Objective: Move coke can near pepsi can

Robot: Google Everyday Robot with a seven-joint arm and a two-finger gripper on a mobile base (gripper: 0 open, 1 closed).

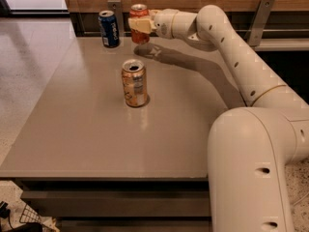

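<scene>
The coke can (139, 9), red-orange with a silver top, is held in my gripper (138, 25) above the far edge of the table. The gripper's pale fingers (139, 24) are shut around the can's body. The can hangs upright over the table, its shadow falling just to the right below it. The pepsi can (109, 29), dark blue with white lettering and a silver top, stands upright at the far left of the table, a short gap to the left of the coke can.
A tan-gold can (134, 83) with a pale label stands upright near the middle of the grey table (87, 144). A wooden wall with metal brackets (260, 13) runs behind the table. My arm reaches in from the right.
</scene>
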